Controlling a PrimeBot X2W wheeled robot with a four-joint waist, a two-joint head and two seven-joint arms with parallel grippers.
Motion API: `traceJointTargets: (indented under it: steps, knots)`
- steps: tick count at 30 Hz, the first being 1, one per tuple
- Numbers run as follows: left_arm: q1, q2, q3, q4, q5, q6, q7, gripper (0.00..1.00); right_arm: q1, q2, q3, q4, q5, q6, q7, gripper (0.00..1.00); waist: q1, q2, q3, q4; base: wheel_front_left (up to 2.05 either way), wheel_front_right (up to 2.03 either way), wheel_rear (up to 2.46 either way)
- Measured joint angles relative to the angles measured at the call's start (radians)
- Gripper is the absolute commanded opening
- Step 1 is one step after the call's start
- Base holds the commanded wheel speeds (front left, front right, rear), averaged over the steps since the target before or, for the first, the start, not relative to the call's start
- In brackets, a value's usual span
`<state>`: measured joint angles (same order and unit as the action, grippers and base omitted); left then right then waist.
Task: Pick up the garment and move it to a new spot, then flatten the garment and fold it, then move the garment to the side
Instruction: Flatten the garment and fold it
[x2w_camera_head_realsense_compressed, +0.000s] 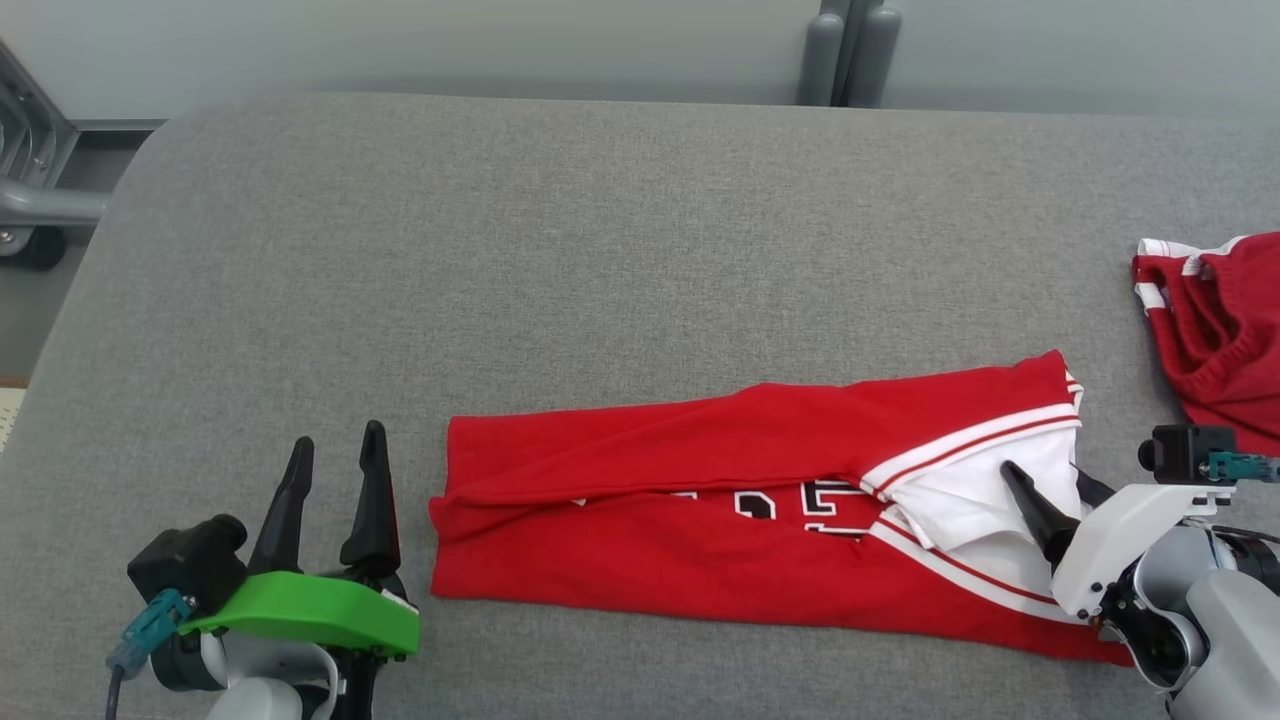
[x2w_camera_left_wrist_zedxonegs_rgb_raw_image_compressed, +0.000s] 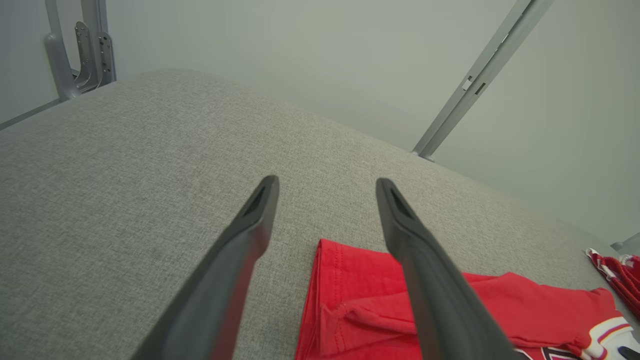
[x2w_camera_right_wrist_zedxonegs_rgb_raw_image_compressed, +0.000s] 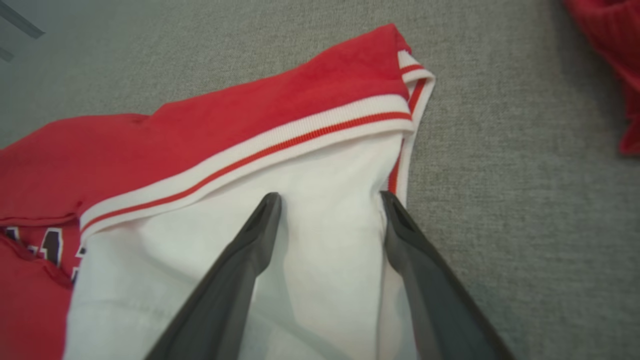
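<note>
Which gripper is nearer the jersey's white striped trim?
Right. The right gripper is over white fabric just under the trim; the left gripper is beside the opposite end of the jersey.

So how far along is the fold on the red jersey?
Done: the red jersey lies flat on the grey table, folded lengthwise into a long strip. In hand: the right end effector, open, is over the white panel at its right end; the left end effector, open, sits beside the left end, gripping nothing. Left: probably a crosswise fold, then moving it aside.
</note>
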<state>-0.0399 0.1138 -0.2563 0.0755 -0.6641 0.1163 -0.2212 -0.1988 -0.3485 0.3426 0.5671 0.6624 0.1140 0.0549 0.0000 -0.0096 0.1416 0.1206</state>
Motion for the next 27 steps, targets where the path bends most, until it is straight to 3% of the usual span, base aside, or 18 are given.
traceJointTargets:
  steps: [16, 17, 19, 20, 21, 22, 23, 27]
  knots:
    - [0.001, -0.003, 0.007, -0.025, 0.009, 0.003, 0.001, 1.0, -0.036, 0.002, 0.016, 0.031, -0.003, 0.0, 0.009, 1.0, 0.0, 0.0, 0.011, -0.021, 0.0, 0.0, 0.0]
    - [0.001, -0.003, 0.007, -0.025, 0.01, 0.003, 0.001, 1.0, -0.041, 0.003, 0.021, 0.032, -0.003, 0.0, 0.012, 0.96, 0.0, 0.0, 0.012, -0.021, 0.0, 0.0, 0.0]
    - [0.002, -0.003, 0.008, -0.025, 0.011, 0.003, 0.002, 1.0, -0.045, 0.004, 0.031, 0.032, -0.003, 0.0, 0.018, 0.48, 0.0, 0.0, 0.013, -0.021, 0.0, 0.0, 0.0]
    - [0.002, -0.004, 0.011, -0.026, 0.011, 0.003, 0.002, 1.0, -0.049, 0.005, 0.044, 0.032, -0.003, 0.0, 0.021, 0.31, 0.0, 0.0, 0.014, -0.02, 0.0, 0.0, 0.0]
    - [0.002, -0.004, 0.013, -0.026, 0.011, 0.003, 0.002, 1.0, -0.051, 0.005, 0.049, 0.032, -0.004, 0.0, 0.021, 0.24, 0.0, 0.0, 0.014, -0.02, 0.0, 0.0, 0.0]
    - [0.002, -0.004, 0.015, -0.026, 0.011, 0.003, 0.002, 1.0, -0.055, 0.006, 0.052, 0.032, -0.004, 0.0, 0.021, 0.1, 0.0, 0.0, 0.014, -0.02, 0.0, 0.0, 0.0]
    - [0.002, -0.005, 0.017, -0.026, 0.011, 0.003, 0.002, 1.0, -0.058, 0.008, 0.054, 0.032, -0.004, 0.0, 0.021, 0.02, 0.0, 0.0, 0.013, -0.02, 0.0, 0.0, 0.0]
    - [0.003, -0.006, 0.024, -0.027, 0.014, 0.003, 0.002, 1.0, -0.059, 0.011, 0.052, 0.033, -0.003, 0.009, 0.011, 0.0, 0.0, 0.0, 0.011, -0.022, 0.0, 0.0, 0.0]
